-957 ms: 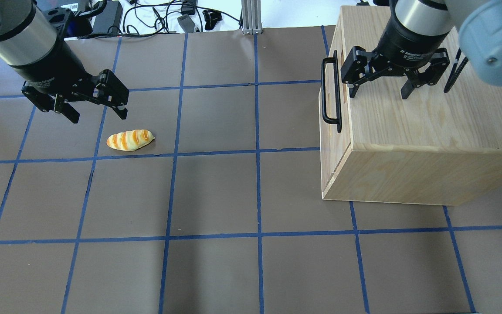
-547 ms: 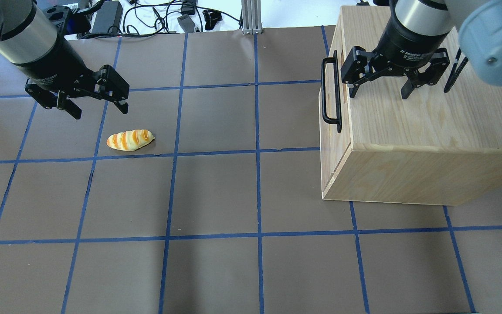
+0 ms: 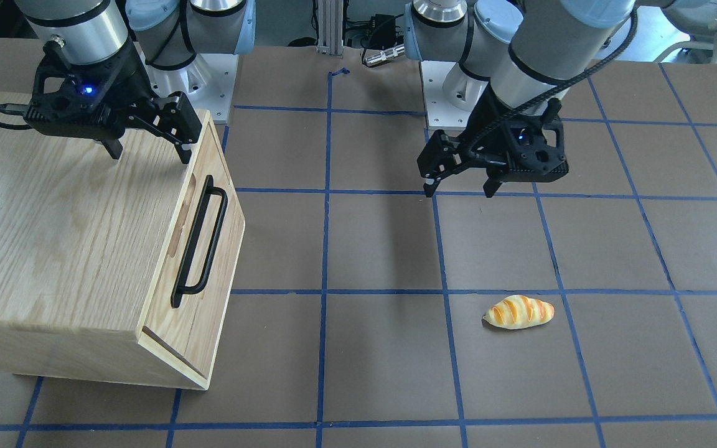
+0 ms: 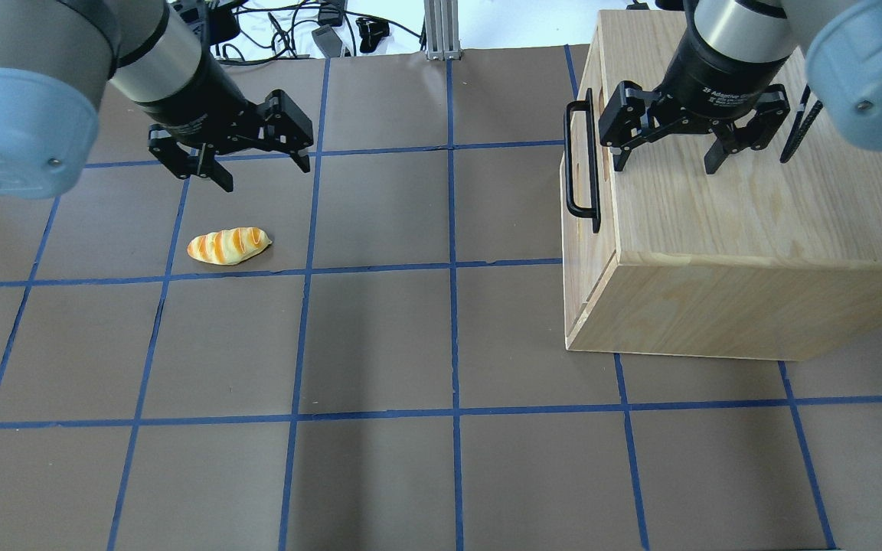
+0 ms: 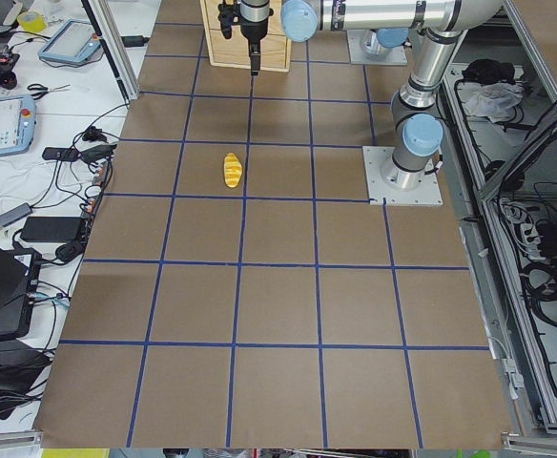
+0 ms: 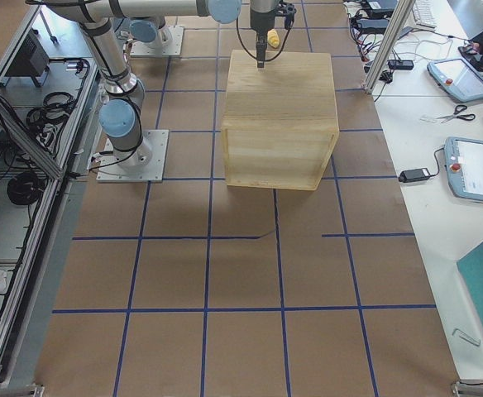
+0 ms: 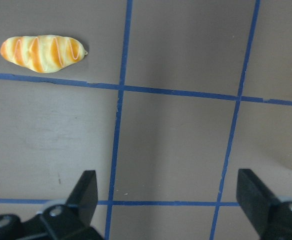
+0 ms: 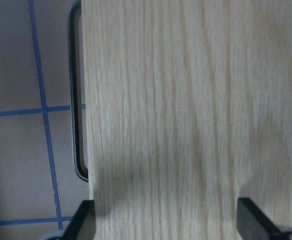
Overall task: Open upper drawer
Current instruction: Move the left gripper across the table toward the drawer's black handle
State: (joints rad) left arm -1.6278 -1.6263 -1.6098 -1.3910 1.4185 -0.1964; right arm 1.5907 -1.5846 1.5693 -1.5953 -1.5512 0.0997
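The upper drawer (image 4: pixel 583 256) is shut in the front of a light-wood cabinet (image 4: pixel 755 207); its front also shows in the front-facing view (image 3: pixel 195 323). Its long black bar handle (image 4: pixel 581 164) shows there too (image 3: pixel 200 242) and in the right wrist view (image 8: pixel 76 100). My right gripper (image 4: pixel 665 164) is open and empty above the cabinet top, just behind the front edge (image 3: pixel 148 154) (image 8: pixel 168 220). My left gripper (image 4: pixel 265 172) (image 3: pixel 458 190) is open and empty above the mat, far left of the cabinet (image 7: pixel 168 200).
A striped toy bread roll (image 4: pixel 228 246) lies on the brown mat below the left gripper (image 3: pixel 519 312) (image 7: pixel 42 53). Blue tape lines grid the mat. Cables and adapters (image 4: pixel 295 23) lie past the far edge.
My left arm has swung right and toward the far edge, away from the bread roll and nearer the table's middle. The right gripper, cabinet and drawer have not moved.
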